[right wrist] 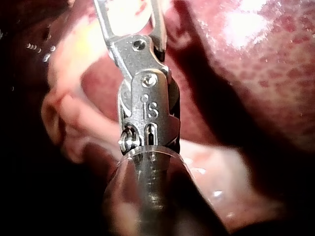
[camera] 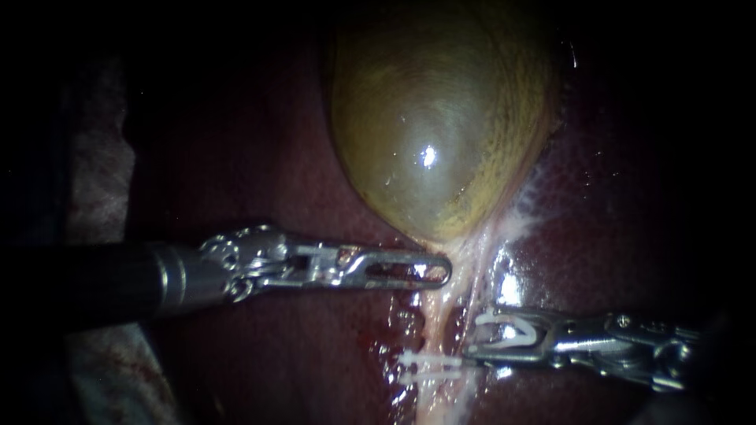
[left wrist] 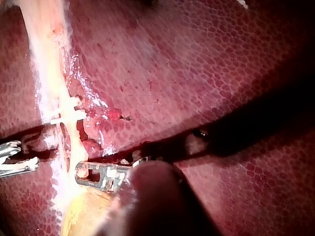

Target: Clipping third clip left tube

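The green-brown gallbladder (camera: pixel 429 134) lies on the dark red liver (camera: pixel 260 157). From its neck a pale tube (camera: pixel 441 323) runs down, with two white clips (camera: pixel 425 367) across it lower down; they also show in the left wrist view as clips (left wrist: pixel 66 110). My left instrument (camera: pixel 433 271) comes in from the left, its jaws shut on the pale tissue at the gallbladder's neck. My right instrument (camera: pixel 478 334) sits just right of the tube, above the clips. Its jaws stand apart in a V, holding a white clip (camera: pixel 504 329), with the tube outside them.
Pale gauze (camera: pixel 98 173) lies along the left edge beside the liver. A whitish strand of tissue (camera: pixel 524 208) runs up along the gallbladder's right side. The surface around the tube (left wrist: pixel 47 49) is wet, with small red spots (left wrist: pixel 115 114).
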`<state>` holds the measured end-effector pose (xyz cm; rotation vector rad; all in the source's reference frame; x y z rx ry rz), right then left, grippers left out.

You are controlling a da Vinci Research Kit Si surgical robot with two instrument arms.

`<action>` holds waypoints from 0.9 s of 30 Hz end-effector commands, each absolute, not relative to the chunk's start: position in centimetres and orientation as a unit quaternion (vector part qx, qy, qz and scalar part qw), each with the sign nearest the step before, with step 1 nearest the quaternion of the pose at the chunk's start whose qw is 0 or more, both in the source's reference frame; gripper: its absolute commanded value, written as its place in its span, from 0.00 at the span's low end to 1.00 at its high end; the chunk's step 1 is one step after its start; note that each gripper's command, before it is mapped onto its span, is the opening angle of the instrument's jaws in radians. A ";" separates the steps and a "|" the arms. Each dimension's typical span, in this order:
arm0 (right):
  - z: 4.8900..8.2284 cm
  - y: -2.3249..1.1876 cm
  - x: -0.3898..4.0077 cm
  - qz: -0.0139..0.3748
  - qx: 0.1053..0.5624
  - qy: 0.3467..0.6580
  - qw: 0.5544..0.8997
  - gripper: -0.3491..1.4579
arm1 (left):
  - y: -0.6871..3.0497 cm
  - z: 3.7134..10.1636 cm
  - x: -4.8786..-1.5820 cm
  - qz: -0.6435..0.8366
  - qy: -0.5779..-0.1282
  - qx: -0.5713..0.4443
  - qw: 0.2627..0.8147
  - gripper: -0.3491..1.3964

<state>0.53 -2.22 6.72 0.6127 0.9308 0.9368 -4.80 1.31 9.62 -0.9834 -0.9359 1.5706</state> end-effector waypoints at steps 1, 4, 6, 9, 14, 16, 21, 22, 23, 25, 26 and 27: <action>6.71 -2.23 0.53 0.428 0.280 0.425 0.747 0.48 | 1.31 9.62 -4.80 0.652 -0.388 -0.408 0.508 0.00; 6.71 -2.23 0.54 0.428 0.280 0.425 0.746 0.48 | 1.31 9.62 -4.80 0.652 -0.388 -0.408 0.508 0.00; 6.71 -2.23 0.54 0.429 0.280 0.425 0.746 0.48 | 1.31 9.62 -4.80 0.652 -0.388 -0.408 0.508 0.00; 6.71 -2.23 0.56 0.429 0.280 0.425 0.746 0.48 | 1.31 9.61 -4.80 0.651 -0.390 -0.408 0.507 0.00; 6.70 -2.24 0.61 0.430 0.279 0.425 0.746 0.48 | 1.31 9.56 -4.77 0.651 -0.391 -0.407 0.507 0.00; 6.70 -2.24 0.63 0.431 0.279 0.425 0.746 0.49 | 1.30 9.53 -4.75 0.651 -0.392 -0.407 0.507 0.00; 6.70 -2.25 0.70 0.432 0.278 0.424 0.746 0.49 | 1.30 9.42 -4.67 0.650 -0.395 -0.406 0.506 0.00; 6.70 -2.25 0.71 0.433 0.277 0.424 0.746 0.50 | 1.30 9.41 -4.65 0.650 -0.396 -0.405 0.506 0.00; 6.71 -2.25 0.74 0.433 0.277 0.424 0.746 0.50 | 1.30 9.39 -4.64 0.649 -0.397 -0.406 0.506 0.00; 6.71 -2.25 0.77 0.434 0.276 0.424 0.745 0.50 | 1.30 9.34 -4.60 0.649 -0.398 -0.406 0.505 0.00; 6.72 -2.25 0.79 0.434 0.276 0.424 0.745 0.50 | 1.30 9.32 -4.58 0.650 -0.399 -0.404 0.505 0.00; 6.72 -2.25 0.80 0.435 0.276 0.424 0.745 0.50 | 1.30 9.30 -4.56 0.650 -0.400 -0.404 0.505 0.00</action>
